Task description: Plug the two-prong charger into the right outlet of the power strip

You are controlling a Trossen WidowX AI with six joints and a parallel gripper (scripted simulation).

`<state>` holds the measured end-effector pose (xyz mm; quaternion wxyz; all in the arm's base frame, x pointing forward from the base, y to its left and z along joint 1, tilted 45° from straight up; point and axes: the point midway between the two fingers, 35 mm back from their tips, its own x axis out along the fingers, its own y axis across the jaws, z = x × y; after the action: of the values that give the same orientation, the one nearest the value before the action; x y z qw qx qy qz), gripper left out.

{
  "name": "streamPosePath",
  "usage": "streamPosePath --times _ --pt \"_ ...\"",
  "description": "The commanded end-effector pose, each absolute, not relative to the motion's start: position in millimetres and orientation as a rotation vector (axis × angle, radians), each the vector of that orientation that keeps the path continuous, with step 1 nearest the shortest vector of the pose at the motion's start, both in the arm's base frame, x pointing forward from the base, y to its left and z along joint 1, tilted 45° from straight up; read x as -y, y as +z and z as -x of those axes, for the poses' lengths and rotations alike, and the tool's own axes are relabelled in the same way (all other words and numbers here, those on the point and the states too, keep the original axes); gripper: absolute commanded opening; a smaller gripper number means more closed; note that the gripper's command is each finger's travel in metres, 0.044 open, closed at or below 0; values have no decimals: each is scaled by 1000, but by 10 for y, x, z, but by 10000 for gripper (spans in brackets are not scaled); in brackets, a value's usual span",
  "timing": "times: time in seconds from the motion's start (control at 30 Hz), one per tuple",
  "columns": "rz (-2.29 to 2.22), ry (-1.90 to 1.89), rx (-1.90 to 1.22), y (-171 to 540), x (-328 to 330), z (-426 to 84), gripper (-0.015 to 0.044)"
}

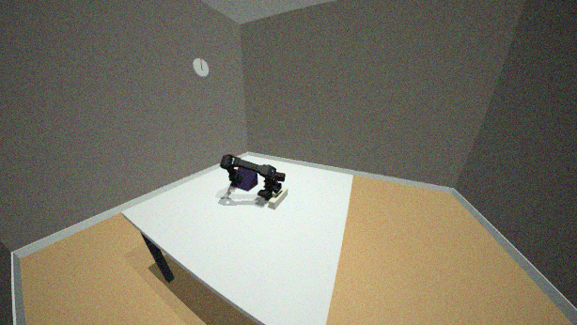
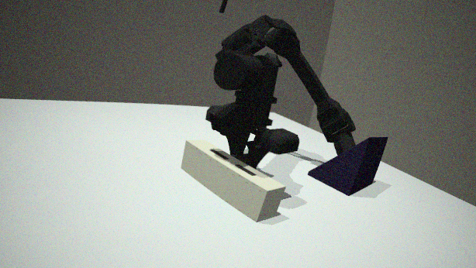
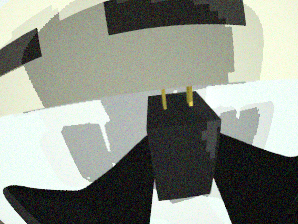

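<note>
The cream power strip [image 1: 280,199] [image 2: 225,180] [image 3: 277,40] lies on the white table. Its two dark outlets show on top; the right one in the wrist view [image 3: 175,17] is at the top centre, the other [image 3: 21,51] at the left edge. My gripper [image 2: 245,158] [image 3: 177,139] is shut on the black charger [image 3: 181,115], beside the strip's arm-side long edge. Two brass prongs [image 3: 164,99] [image 3: 189,96] stick out from the charger towards the strip in the wrist view. They appear outside the outlets. The charger cannot be made out in the top and exterior views. Exact prong height is unclear.
A dark blue wedge-shaped block [image 1: 248,179] [image 2: 349,166] stands on the table [image 1: 244,244] [image 2: 97,201] near the arm's base. Shadows of the arm and gripper fall over the strip and the table. A clock [image 1: 201,68] hangs on the wall.
</note>
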<state>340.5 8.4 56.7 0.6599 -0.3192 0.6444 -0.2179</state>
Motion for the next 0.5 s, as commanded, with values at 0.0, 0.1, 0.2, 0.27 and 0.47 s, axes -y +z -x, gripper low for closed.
streamPosePath --times 0.0,0.1,0.2,0.27,0.47 --pt "729 -494 -1457 575 -80 -3410 0" --pt "729 -494 -1457 575 -80 -3411 0" --pt "729 -494 -1457 575 -81 -3416 0" --pt "729 -494 -1457 575 -82 -3421 0" --pt "729 -494 -1457 576 -84 -3429 0"
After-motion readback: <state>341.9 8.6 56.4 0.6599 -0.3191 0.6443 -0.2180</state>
